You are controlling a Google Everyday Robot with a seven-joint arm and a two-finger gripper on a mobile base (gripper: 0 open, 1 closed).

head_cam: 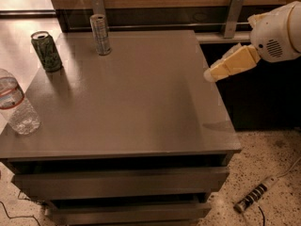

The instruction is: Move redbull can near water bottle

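Note:
The redbull can (99,34), tall, slim and silvery-grey, stands upright near the back edge of the grey table (141,107), left of centre. The water bottle (15,105), clear and crinkled with a white label edged in red, stands at the table's front left corner. My gripper (212,73), cream-coloured on a white arm, hovers over the table's right edge and points left. It is far to the right of the can and holds nothing that I can see.
A wider green can (46,51) stands at the back left, between the redbull can and the bottle. Drawers run under the tabletop. A wooden wall panel with metal brackets (234,14) is behind. A power strip (254,197) lies on the speckled floor at the right.

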